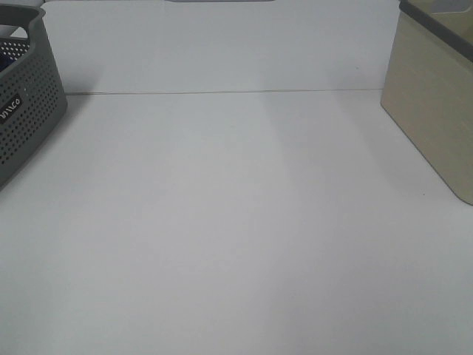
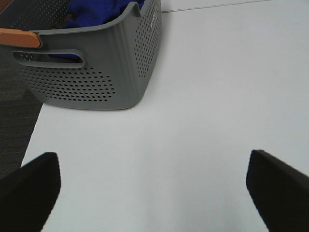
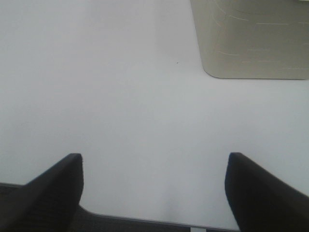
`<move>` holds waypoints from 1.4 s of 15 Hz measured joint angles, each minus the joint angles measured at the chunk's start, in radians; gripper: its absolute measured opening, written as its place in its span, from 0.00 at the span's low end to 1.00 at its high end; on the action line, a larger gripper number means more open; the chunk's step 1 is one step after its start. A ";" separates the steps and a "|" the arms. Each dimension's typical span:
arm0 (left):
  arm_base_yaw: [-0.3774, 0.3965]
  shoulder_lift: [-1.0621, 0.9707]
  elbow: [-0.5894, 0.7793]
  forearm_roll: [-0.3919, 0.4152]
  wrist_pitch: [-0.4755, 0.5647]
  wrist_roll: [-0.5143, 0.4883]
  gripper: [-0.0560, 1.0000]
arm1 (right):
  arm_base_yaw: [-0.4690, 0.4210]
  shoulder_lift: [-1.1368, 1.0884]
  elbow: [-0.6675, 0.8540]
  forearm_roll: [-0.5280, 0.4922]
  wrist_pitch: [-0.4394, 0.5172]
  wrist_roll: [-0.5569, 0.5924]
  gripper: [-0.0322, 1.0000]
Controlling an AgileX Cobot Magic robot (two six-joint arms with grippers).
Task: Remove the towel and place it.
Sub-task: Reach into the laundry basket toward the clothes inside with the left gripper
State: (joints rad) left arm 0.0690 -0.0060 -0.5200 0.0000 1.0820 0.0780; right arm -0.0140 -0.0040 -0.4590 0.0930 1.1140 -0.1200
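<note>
As seen from the high camera, the white table (image 1: 236,244) takes up nearly the whole view. A grey perforated basket (image 1: 29,111) stands at its left edge, partly cut off by the frame, with white lettering on its side. A beige basket (image 1: 432,111) with a darker rim stands at the right edge, also cut off. The two baskets are well apart, with bare tabletop between them running back to a pale wall.

From the left wrist camera, the grey basket sits near the table's corner, one rounded corner turned toward the camera. The towel (image 2: 96,9) lies bunched inside it, royal blue, showing above the rim and through the slot handle in the basket wall. An orange handle (image 2: 17,37) lies across the basket's rim on the side away from the table's middle. Beside the basket the table ends and a dark floor (image 2: 14,121) shows. The left gripper (image 2: 152,162) hangs over the bare table short of the basket, released, its two black fingers (image 2: 34,188) spread wide with nothing between them. Only open tabletop lies between it and the basket wall.

From the right wrist camera, the right gripper (image 3: 154,162) hovers over the table's near edge, jaws likewise parted and empty. One rounded corner of the beige basket sits ahead of it and off to one side, apart from the fingers.
</note>
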 joint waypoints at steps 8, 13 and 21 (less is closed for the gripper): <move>0.000 0.334 -0.247 0.040 0.026 0.290 0.99 | 0.000 0.000 0.000 0.000 0.000 0.000 0.79; 0.000 0.736 -0.575 0.058 0.029 0.569 0.99 | 0.000 0.000 0.000 0.000 0.000 0.000 0.79; 0.000 1.440 -1.140 0.289 0.040 0.989 0.99 | 0.000 0.000 0.000 0.000 0.000 0.000 0.79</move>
State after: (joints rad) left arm 0.0690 1.4340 -1.6600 0.2890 1.1220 1.0670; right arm -0.0140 -0.0040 -0.4590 0.0930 1.1140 -0.1200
